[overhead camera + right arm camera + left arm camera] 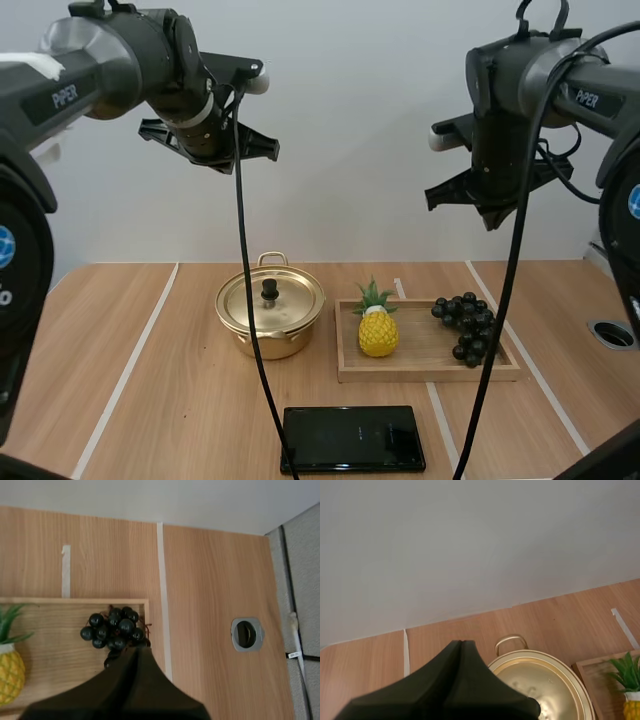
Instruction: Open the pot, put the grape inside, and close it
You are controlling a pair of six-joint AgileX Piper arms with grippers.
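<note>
Presently, stage: no step of the task is judged to be begun; the lid [285, 300] is seated on the pot [262, 345].
Left gripper [461, 647]: held high above the bench [130, 350], over the pot's left side; the fingers are pressed together into one dark wedge and nothing is held.
Right gripper [138, 655]: held high over the right end of the tray [430, 372]; the fingers are likewise pressed together and nothing is held.
Pot: gold, set at mid bench just left of the tray, with a small black knob at the lid's centre.
Grapes [466, 325]: a dark bunch laid at the right end of the wooden tray, well apart from the pot.
Other things: a toy pineapple [378, 332] is laid at the tray's left end, between pot and grapes; a flat black pack [352, 438] is laid at the near edge.
Risk, lid: the knob is small, so a descent made off centre could miss it, tip the lid or push the pot.
Risk, grapes: the bunch is loose; if it is pinched by a single berry, it could slip or tear away.
Risk, path: the pineapple could be bumped if the grapes are carried low toward the pot.
Risk, arms: a clash is likely if both are brought over the pot together.
</note>
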